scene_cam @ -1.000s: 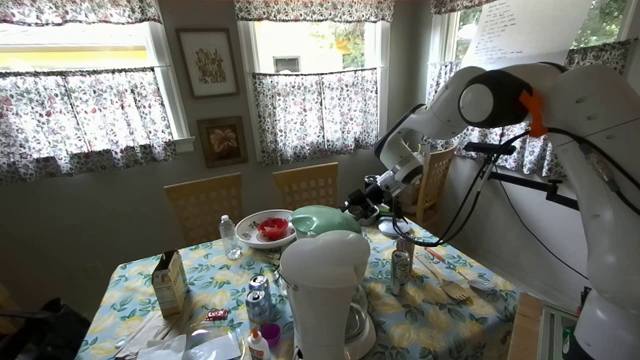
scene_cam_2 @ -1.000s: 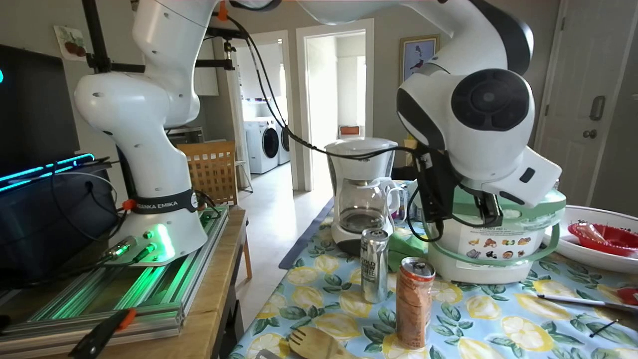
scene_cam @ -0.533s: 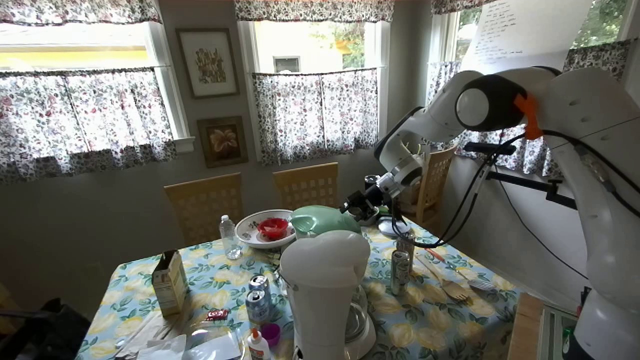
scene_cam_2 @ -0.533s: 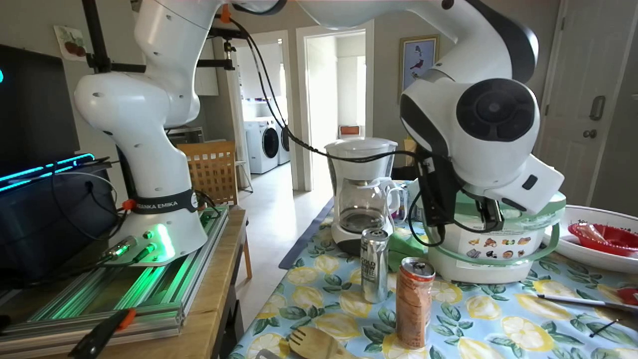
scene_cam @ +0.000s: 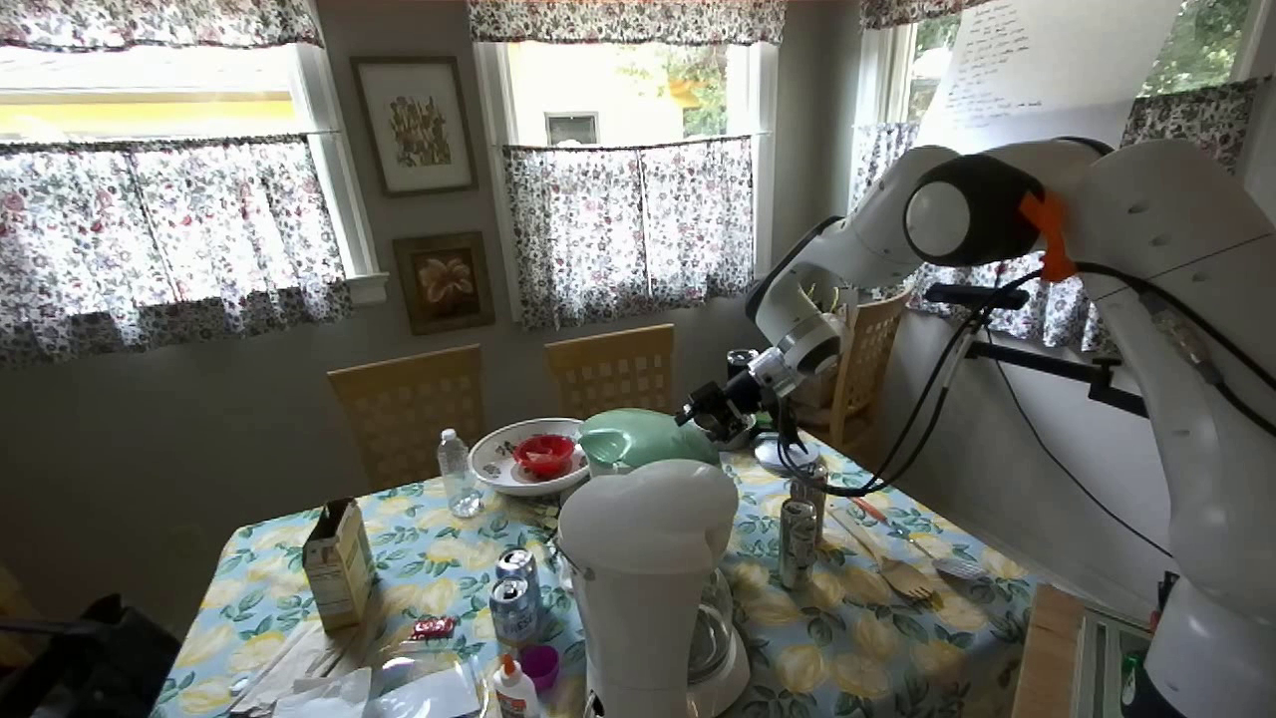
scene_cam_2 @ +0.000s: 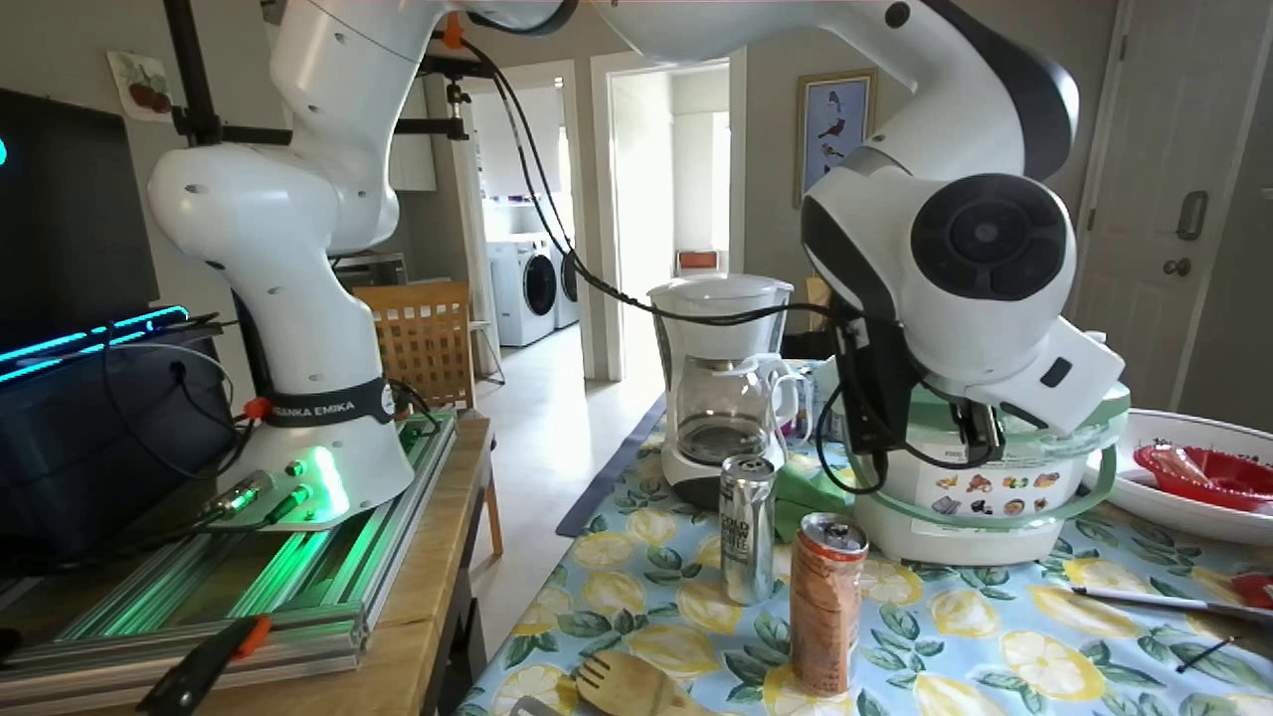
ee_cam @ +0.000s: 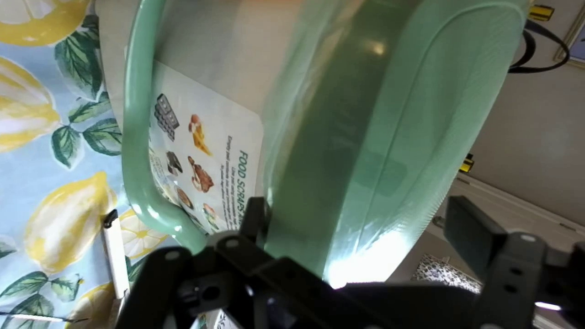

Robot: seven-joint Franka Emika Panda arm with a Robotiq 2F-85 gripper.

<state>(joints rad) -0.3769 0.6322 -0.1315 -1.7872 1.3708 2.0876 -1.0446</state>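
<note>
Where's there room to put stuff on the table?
Bare tablecloth: between the box, water bottle and blue cans, and between the coffee maker and wooden fork. Crowded: by the glue bottle, purple cup and papers, and at the bin, between bowl and gripper.

In the wrist view, the lid [ee_cam: 388, 114] at two o'clock is smooth green plastic, glossy with a white glare; the handle [ee_cam: 135, 137] at nine o'clock is equally shiny plastic. The bin [ee_cam: 210, 45] at eleven o'clock is duller, whitish plastic, with a smooth, paper-like label [ee_cam: 203, 153] at nine. The gripper [ee_cam: 362, 226] is mostly matt black. In an exterior view, the silver can [scene_cam_2: 748, 542] and the orange can [scene_cam_2: 825, 622] at five o'clock are metal, the coffee maker [scene_cam_2: 711, 340] at three is white plastic with a clear, glassy carafe [scene_cam_2: 721, 423], and the spatula [scene_cam_2: 636, 686] at six is pale wood. In an exterior view, the curtain [scene_cam: 598, 234] toward twelve is thin printed cloth.
</note>
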